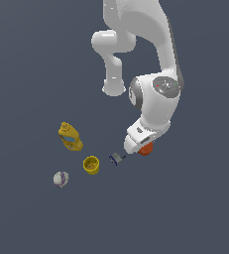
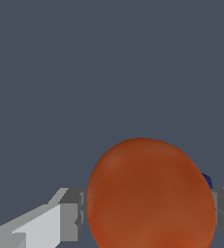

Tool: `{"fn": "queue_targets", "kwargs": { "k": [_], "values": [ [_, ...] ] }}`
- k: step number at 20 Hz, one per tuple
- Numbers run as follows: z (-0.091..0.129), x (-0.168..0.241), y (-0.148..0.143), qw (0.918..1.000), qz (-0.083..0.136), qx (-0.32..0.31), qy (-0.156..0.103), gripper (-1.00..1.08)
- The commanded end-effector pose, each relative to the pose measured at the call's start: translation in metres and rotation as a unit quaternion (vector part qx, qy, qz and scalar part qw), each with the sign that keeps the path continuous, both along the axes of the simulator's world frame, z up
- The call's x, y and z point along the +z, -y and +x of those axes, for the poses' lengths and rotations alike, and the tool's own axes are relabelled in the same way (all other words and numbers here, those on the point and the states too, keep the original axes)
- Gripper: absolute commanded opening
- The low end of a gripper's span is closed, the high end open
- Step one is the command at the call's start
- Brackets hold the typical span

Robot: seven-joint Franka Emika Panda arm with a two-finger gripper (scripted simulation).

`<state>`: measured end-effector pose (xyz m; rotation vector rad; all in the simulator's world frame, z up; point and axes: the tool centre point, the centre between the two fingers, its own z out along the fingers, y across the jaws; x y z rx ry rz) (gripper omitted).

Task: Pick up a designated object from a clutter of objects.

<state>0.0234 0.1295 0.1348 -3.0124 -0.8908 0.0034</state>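
The orange-red ball fills the lower part of the wrist view, sitting between my gripper's two grey fingers, which stand tight against its two sides. In the exterior view the ball peeks out just under the white hand, and my gripper is down at the level of the clutter. The rest of the clutter lies toward the exterior view's left: a tiny grey-blue piece, a yellow cup, a whitish-purple ball and a yellow bottle with a blue label.
The floor is a plain dark grey surface. A dark blue bit of the small piece shows behind the ball in the wrist view. The white arm rises behind the hand.
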Motion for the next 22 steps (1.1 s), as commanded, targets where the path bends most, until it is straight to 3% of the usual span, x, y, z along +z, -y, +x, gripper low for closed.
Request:
{"fn": "queue_targets", "kwargs": {
  "k": [1,22],
  "values": [
    [0.004,0.023,0.024,1.0000,0.001,0.000,0.001,-1.00],
    [0.038,0.198,0.222,1.0000,0.001,0.000,0.001,-1.00]
  ]
}}
